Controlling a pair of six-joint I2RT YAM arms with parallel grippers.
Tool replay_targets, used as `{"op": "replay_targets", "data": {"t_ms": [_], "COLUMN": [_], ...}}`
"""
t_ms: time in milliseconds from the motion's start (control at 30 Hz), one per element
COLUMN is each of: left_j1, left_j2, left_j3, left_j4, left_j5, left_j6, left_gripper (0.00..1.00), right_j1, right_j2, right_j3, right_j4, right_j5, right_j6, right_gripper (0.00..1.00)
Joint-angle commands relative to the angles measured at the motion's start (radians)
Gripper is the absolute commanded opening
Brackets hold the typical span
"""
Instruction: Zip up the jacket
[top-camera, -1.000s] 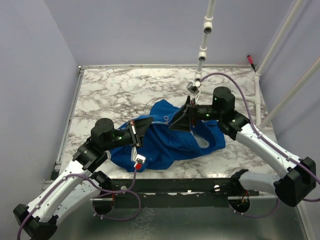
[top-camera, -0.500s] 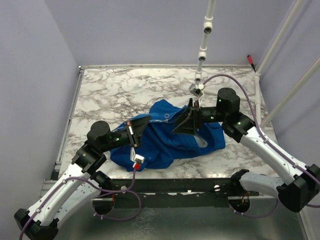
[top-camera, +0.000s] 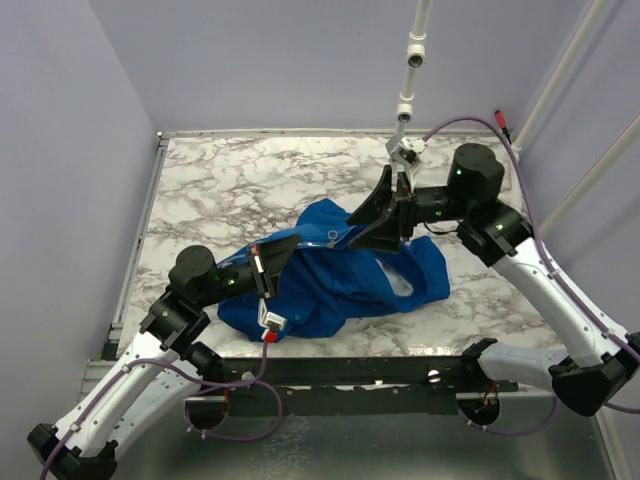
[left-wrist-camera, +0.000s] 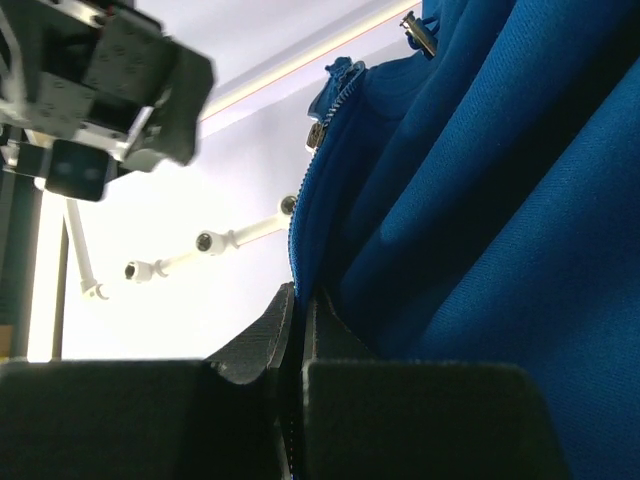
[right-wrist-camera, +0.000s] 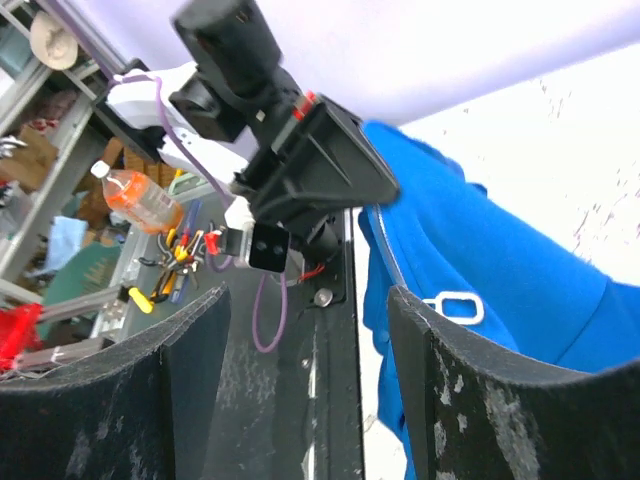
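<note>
The royal-blue jacket (top-camera: 340, 275) lies crumpled on the marble table (top-camera: 230, 180). My left gripper (top-camera: 290, 245) is shut on its zipper edge and holds that edge up. In the left wrist view the fingers (left-wrist-camera: 298, 310) pinch the blue fabric (left-wrist-camera: 480, 220), and the metal zipper slider (left-wrist-camera: 313, 133) hangs higher on the same edge. My right gripper (top-camera: 362, 225) is open and empty, raised above the jacket's far side. In the right wrist view (right-wrist-camera: 305, 300) the jacket (right-wrist-camera: 480, 250) and a white pull loop (right-wrist-camera: 455, 305) show past the right finger.
A white jointed pipe (top-camera: 408, 90) hangs above the far side of the table near the right arm. The black front rail (top-camera: 350, 372) runs along the near edge. Tools and an orange bottle (right-wrist-camera: 140, 200) lie beyond the table.
My right gripper has risen and drawn back to the right, away from the jacket. My left gripper has barely moved, still holding the jacket edge.
</note>
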Motion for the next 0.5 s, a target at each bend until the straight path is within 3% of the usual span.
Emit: {"op": "replay_targets", "data": {"t_ms": [0,133,233,467], "left_j1": [0.013,0.015,0.015,0.02], "left_j2": [-0.045,-0.047,-0.049,-0.047], "left_j3": [-0.011,-0.013,-0.016,-0.01], "left_j4": [0.053,0.054,0.054,0.054], "left_j5": [0.051,0.056,0.063,0.062], "left_j6": [0.121,0.119,0.113,0.105], "left_gripper": [0.0,0.0,0.0,0.0], "right_j1": [0.003,0.004,0.004,0.003], "right_j2": [-0.031,0.042,0.129,0.172], "right_j3": [0.098,0.095,0.079,-0.018], "right_j4": [-0.167,-0.198,-0.175,-0.012], "right_j5": [-0.012,0.153,0.189,0.064], "right_j6": [-0.096,-0.094,-0.077,0.011], "right_gripper": [0.69,0.69,0.67,0.62]}}
